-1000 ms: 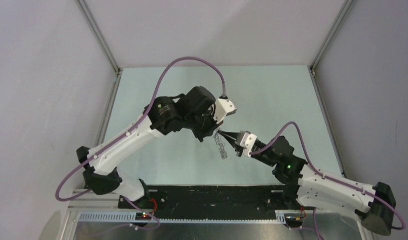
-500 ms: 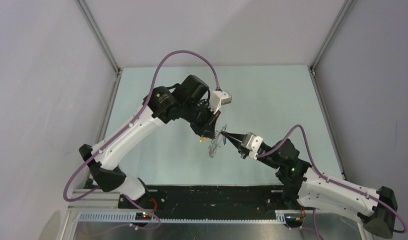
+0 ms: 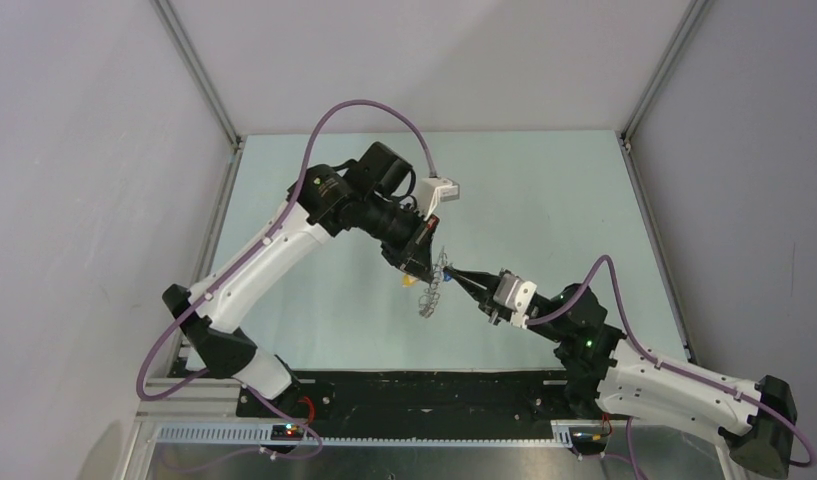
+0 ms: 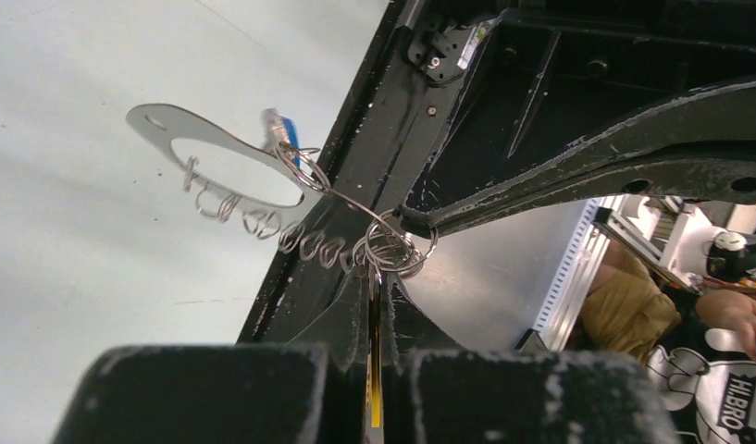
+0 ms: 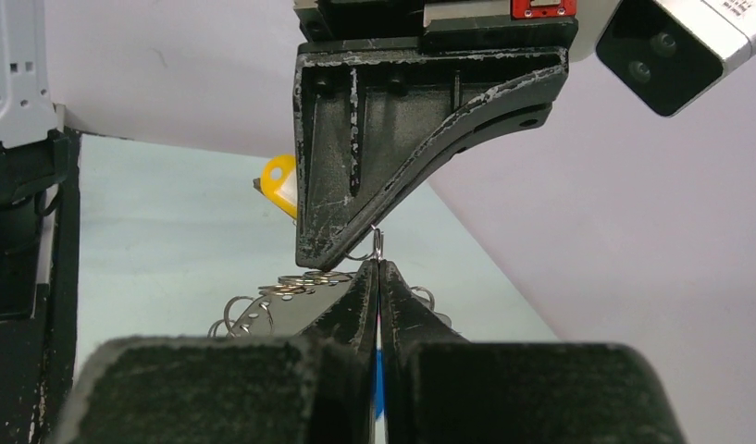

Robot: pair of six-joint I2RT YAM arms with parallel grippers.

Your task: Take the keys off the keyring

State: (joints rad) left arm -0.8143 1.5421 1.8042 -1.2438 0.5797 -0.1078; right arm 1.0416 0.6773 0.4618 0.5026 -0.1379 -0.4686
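Centre frame, above the table [image 3: 544,200]: left gripper [image 3: 421,268] clamped shut on a yellow-tagged key [image 5: 279,183], right gripper [image 3: 456,273] pinched closed on the keyring [image 4: 152,118] at its ring fringe.

Three views, one mid-air meeting point.
The top camera looks down from above and behind the bases [image 3: 259,375] over the whole table [image 3: 314,180]; each wrist camera peers close along its own fingers [image 4: 198,393] (left towards the bases, right towards the walls [image 5: 633,231]), and all three share the keyring [image 4: 207,129].
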